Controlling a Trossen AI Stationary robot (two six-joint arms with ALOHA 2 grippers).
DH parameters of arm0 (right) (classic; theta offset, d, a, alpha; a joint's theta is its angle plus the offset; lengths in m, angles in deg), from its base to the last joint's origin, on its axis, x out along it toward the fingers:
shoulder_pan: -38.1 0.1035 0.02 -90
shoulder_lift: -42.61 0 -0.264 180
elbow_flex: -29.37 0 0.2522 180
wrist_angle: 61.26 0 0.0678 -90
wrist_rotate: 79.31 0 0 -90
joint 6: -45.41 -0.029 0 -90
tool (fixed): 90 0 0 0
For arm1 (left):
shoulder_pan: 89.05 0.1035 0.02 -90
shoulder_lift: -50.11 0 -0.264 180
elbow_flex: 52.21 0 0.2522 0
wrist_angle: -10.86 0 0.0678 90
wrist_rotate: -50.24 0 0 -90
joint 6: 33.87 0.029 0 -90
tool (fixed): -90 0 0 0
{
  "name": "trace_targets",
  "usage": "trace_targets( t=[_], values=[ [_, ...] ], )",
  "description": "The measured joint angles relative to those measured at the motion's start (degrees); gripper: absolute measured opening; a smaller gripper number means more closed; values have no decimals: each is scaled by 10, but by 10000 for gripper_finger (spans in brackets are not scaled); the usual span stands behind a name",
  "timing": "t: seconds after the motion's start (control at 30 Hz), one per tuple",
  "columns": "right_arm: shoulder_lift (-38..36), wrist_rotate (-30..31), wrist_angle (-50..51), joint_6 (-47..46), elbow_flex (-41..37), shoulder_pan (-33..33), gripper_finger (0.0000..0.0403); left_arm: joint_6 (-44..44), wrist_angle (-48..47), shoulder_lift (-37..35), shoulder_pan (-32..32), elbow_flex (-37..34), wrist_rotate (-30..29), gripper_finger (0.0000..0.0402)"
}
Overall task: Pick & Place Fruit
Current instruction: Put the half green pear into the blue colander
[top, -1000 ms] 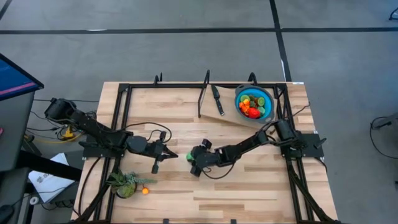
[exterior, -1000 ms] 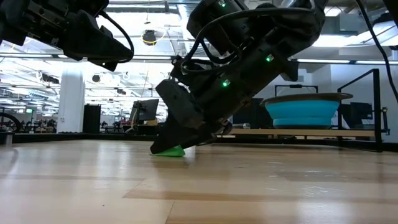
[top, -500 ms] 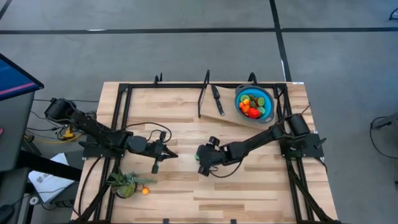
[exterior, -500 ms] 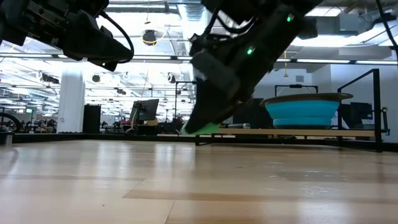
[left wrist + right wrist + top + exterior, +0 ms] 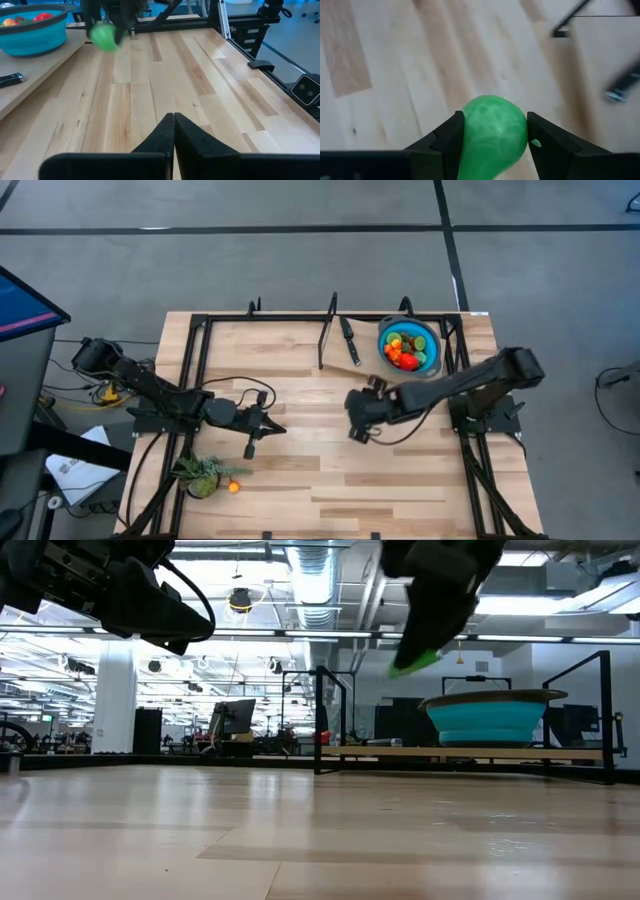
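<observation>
**Green fruit aloft over mid-table**

Gripping a bright green fruit [image 5: 494, 131] in the right gripper [image 5: 356, 420], fingers clamped on either side, clear of the wooden table [image 5: 300, 480] (near centre, at seven o'clock from the blue bowl [image 5: 432, 360]). Waiting at nine o'clock: left gripper [image 5: 277, 429], jaws pressed shut, holding nothing.

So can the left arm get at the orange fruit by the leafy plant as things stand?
Probably yes. The left hand is shut and holds nothing, and the orange fruit lies on bare wood on that arm's side, right beside the plant. The leaves could crowd a grasp from that side.
</observation>
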Motion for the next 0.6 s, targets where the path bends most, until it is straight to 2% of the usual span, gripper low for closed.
trace_targets(
  t=[0.3, 0.5, 0.6],
  values=[
    [-121, 29, 162, 5, 1, -63, 176, 0, 0, 0, 0, 0, 0, 0],
    [-162, 46, 251, 36, 1, -147, 178, 0, 0, 0, 0, 0, 0, 0],
    [-168, 47, 262, 70, -4, -197, 178, 0, 0, 0, 0, 0, 0, 0]
  ],
)
